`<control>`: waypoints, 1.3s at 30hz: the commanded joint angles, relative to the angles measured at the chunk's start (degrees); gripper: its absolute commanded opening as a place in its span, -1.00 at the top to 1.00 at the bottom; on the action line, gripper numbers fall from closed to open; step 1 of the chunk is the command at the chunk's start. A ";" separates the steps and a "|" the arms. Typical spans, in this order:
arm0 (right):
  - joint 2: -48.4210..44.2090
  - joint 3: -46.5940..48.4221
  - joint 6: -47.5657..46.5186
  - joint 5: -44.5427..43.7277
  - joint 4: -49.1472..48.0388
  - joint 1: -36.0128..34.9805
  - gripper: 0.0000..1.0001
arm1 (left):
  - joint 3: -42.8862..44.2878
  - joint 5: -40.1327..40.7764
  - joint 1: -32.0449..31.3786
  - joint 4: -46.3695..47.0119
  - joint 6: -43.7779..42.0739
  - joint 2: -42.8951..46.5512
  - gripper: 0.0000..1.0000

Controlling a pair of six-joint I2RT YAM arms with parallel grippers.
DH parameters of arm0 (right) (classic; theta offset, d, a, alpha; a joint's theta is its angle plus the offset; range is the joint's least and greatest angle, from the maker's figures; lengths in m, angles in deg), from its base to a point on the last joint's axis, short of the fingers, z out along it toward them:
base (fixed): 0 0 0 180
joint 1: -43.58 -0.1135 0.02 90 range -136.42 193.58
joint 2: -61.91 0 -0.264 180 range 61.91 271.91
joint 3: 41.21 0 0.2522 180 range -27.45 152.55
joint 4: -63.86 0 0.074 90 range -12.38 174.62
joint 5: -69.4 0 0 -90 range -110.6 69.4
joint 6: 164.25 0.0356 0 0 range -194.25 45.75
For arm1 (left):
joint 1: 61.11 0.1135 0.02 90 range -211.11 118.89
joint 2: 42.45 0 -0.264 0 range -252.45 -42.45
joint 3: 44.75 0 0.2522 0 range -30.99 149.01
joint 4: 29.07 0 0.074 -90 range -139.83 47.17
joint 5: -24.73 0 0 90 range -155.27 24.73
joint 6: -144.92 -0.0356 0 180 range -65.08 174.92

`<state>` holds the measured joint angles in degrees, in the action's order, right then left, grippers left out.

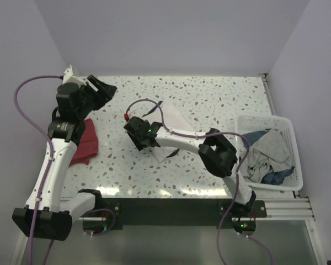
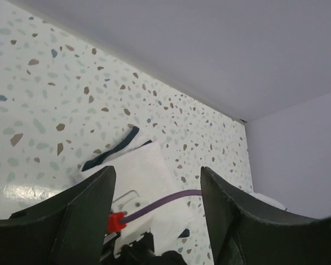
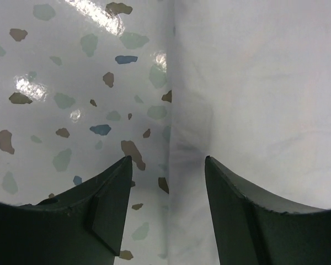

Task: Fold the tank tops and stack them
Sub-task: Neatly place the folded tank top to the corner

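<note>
The white tank top [image 1: 175,117] lies flat mid-table; its navy trim [image 2: 110,149] shows in the left wrist view. My right gripper [image 1: 140,137] points down over the top's left edge. It is open [image 3: 168,165], one finger over bare table and the other over the white cloth [image 3: 254,83], with nothing between them. The dark red tank top [image 1: 86,141] lies folded at the left, beside my left arm. My left gripper [image 1: 106,91] hangs open and empty [image 2: 157,182] above the far left of the table, facing the white tank top [image 2: 149,171].
A white lattice basket [image 1: 291,144] at the right edge holds several grey and blue garments [image 1: 267,154]. The right arm's purple cable [image 2: 160,201] with a red plug [image 2: 116,222] runs over the white top. Walls close the table at the back and on both sides.
</note>
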<state>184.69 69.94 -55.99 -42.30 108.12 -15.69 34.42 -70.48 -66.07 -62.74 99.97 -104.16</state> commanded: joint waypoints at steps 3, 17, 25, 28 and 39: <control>4.22 7.90 -3.94 -4.76 5.88 -1.03 -0.18 | 7.62 -6.38 0.20 -4.44 -3.40 3.53 -0.36; 12.04 12.91 -3.85 -8.90 11.07 -1.03 0.55 | 10.18 -10.08 0.20 -8.22 -4.19 9.77 -0.36; 8.09 17.48 2.28 5.76 10.46 -0.32 1.00 | 12.90 -8.94 0.20 -12.61 -4.98 12.23 -0.36; 7.39 22.66 7.03 13.15 8.27 -0.32 1.00 | 13.78 -8.32 0.20 -14.28 -4.81 13.20 -0.36; 11.42 28.74 24.00 27.93 -11.50 -0.06 1.00 | 15.10 -8.85 0.20 -21.05 -5.68 16.36 -0.36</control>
<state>195.66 95.75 -39.27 -20.46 106.85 -15.67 47.53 -78.57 -66.07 -81.05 95.78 -88.41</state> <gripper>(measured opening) 0.037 0.678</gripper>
